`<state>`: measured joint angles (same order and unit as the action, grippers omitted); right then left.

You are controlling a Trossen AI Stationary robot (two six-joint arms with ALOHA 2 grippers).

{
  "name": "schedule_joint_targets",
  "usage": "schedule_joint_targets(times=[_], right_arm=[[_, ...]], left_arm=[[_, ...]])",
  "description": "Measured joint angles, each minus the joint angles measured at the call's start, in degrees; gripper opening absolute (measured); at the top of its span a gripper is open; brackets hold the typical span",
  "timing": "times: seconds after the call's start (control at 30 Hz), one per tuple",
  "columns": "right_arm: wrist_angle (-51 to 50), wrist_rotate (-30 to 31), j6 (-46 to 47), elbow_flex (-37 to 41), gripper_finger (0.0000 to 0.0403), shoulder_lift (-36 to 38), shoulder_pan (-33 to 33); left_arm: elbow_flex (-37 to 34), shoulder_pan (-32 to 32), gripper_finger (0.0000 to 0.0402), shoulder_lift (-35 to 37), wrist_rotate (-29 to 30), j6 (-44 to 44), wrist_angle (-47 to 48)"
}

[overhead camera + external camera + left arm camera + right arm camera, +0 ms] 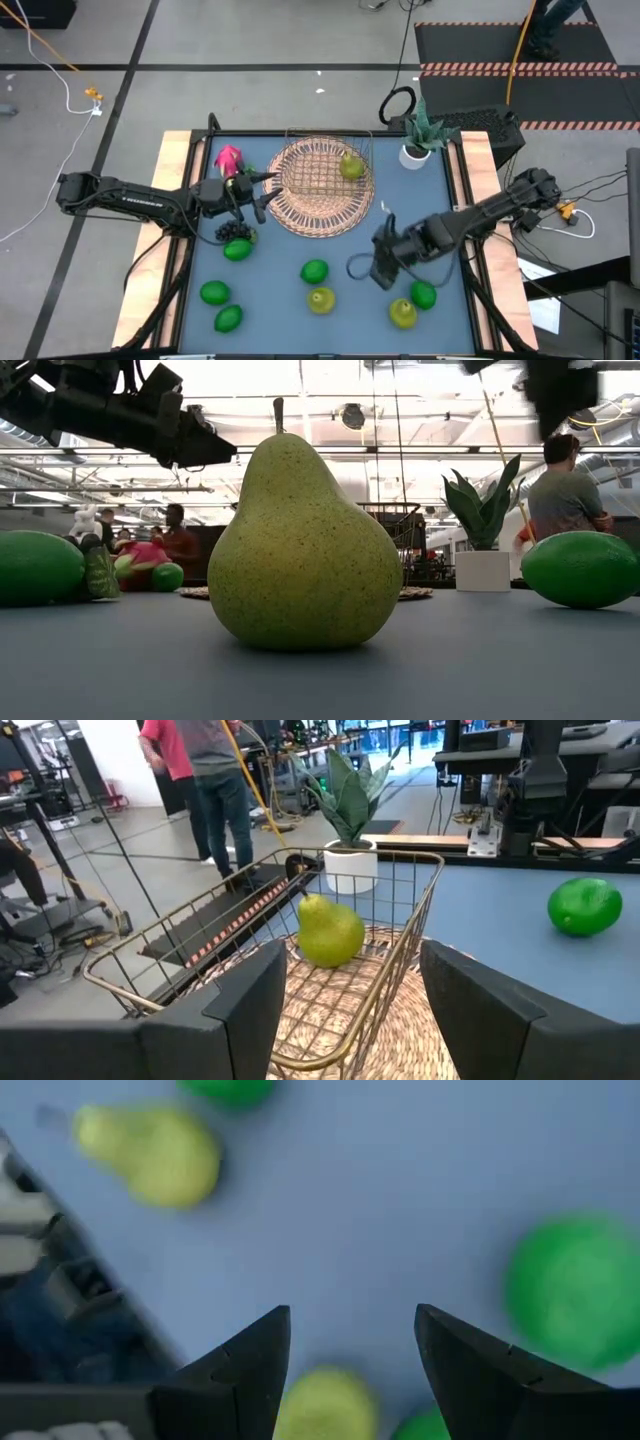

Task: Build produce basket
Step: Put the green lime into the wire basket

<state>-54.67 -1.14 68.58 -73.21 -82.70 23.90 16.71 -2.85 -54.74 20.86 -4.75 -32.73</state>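
I see basket (325,165) on mat (318,212) upper centre, 1 pear (351,166) inside; dragon fruit (229,158) left; limes (215,293) lower left.

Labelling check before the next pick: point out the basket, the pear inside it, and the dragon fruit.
basket (300,136), high view, on its far wire rim.
pear in the basket (351,166), high view, on the middle of its body.
dragon fruit (229,158), high view, on its pink skin.

Copper wire basket (400,935), woven wicker mat (330,215)
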Motion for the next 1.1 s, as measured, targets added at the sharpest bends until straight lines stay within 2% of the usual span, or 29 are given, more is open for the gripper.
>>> schedule_joint_targets(times=[0.1, 0.27, 0.37, 0.43, 0.53, 0.63, 0.8, 0.97, 1.1], right_arm=[[-2.12, 1.38, 4.27, 0.00, 0.0210, 0.02, 2.61], [-16.82, 6.76, 9.41, 0.00, 0.0210, 0.00, 4.83], [-20.99, 11.66, 5.99, 0.31, 0.0211, 0.02, 4.36], [-19.75, 13.45, 1.18, 1.08, 0.0215, 0.04, 3.73], [-16.28, 11.81, -4.70, 3.39, 0.0236, 0.04, 1.77], [-12.36, 8.35, -7.52, 7.90, 0.0269, 0.03, -0.41], [-8.62, 6.83, -8.48, 14.03, 0.0319, 0.00, -3.64], [-0.26, 3.66, -12.51, 17.77, 0.0331, 0.04, -5.61], [4.25, 1.50, -12.28, 21.57, 0.0327, 0.16, -6.57]], left_arm=[[0.00, 0.00, 0.0232, 0.00, 0.00, 0.32, -0.02], [0.00, 0.00, 0.0232, 0.00, 0.00, 0.37, -0.25], [0.00, 0.00, 0.0232, 0.02, 0.00, 0.33, -0.46], [0.00, 0.00, 0.0232, 0.00, -0.01, -0.48, -0.52], [0.00, 0.00, 0.0232, 0.00, -0.02, -1.31, -0.96], [0.01, 0.00, 0.0232, 0.00, -0.02, -1.87, -0.96], [0.01, 0.00, 0.0232, 0.00, -0.04, -2.27, -0.75], [0.02, 0.00, 0.0232, 0.00, -0.04, -2.52, -1.01], [0.02, 0.00, 0.0232, 0.00, -0.04, -2.52, -1.33]])
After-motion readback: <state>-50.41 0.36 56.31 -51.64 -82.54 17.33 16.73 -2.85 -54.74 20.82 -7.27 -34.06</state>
